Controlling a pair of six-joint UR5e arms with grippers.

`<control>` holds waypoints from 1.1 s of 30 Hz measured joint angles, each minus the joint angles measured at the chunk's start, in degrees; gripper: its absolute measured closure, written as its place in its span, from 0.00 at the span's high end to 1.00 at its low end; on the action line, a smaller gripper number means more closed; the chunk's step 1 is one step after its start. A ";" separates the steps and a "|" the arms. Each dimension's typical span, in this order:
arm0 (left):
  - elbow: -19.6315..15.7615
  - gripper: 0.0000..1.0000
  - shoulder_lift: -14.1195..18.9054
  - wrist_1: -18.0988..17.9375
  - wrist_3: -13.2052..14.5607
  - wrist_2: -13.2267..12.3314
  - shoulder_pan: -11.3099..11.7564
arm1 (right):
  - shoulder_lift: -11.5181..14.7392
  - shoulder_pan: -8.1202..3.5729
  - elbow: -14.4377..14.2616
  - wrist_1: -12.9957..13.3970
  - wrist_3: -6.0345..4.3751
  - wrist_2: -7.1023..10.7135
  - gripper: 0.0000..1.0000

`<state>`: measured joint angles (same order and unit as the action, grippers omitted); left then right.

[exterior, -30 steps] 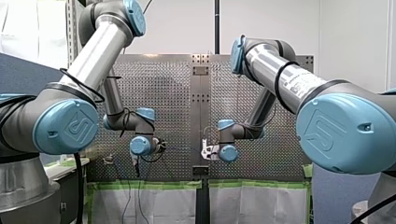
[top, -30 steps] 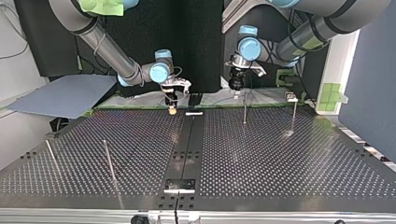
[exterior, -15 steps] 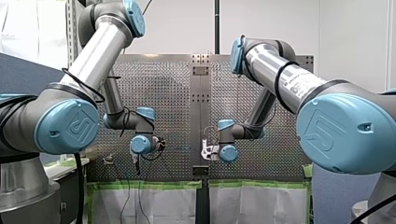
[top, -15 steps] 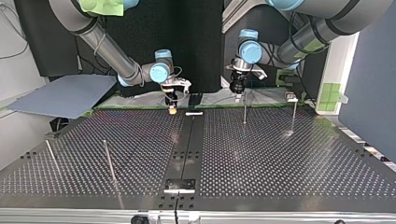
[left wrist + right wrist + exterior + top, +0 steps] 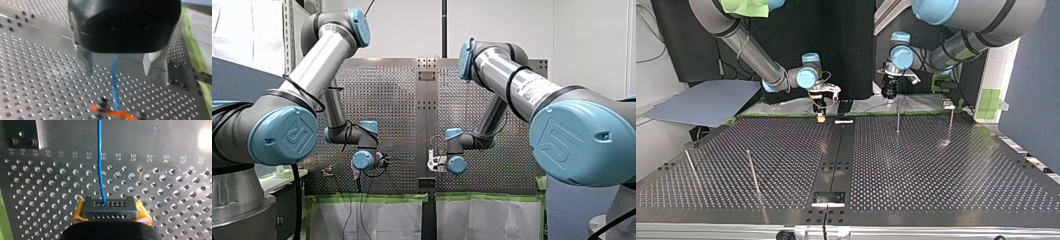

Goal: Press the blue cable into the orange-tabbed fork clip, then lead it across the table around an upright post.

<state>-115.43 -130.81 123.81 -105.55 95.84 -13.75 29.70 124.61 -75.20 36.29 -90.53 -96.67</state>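
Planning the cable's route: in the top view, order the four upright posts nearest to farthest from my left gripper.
1. Middle post, right by the left gripper.
2. Right post, toward the view's right.
3. Inner left post, at the view's front left.
4. Outer left post, farthest left.

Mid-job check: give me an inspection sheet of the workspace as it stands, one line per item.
Surface: perforated table, level.
Job's things: blue cable reaches the orange-tabbed clip; whether it is seated is too blurred to tell. Upright posts stand on both halves of the table.
Clutter: small pale piece at the table's far edge, too small to identify.
Hands: left hand open, fingers either side of the cable, apart from it; right hand shut on a grey block that the cable runs into, yellow pads showing.
Cables: black lead looped on my left arm.
Surroundings: grey board beside the table; green tape on a white upright.
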 joint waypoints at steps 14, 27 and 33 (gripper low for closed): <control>4.05 0.99 -3.23 1.88 0.60 2.36 -0.46 | -0.11 0.04 0.00 0.02 0.11 0.10 0.00; 5.11 0.96 -3.19 1.76 1.01 2.48 -0.65 | -0.30 0.03 0.00 0.02 0.32 0.25 0.00; 5.18 0.79 -3.14 1.64 1.67 2.59 -0.67 | -0.41 0.01 0.22 0.06 0.37 0.27 0.00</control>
<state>-110.25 -133.95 125.45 -103.88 98.43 -14.42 29.29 124.62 -74.98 36.35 -90.16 -96.40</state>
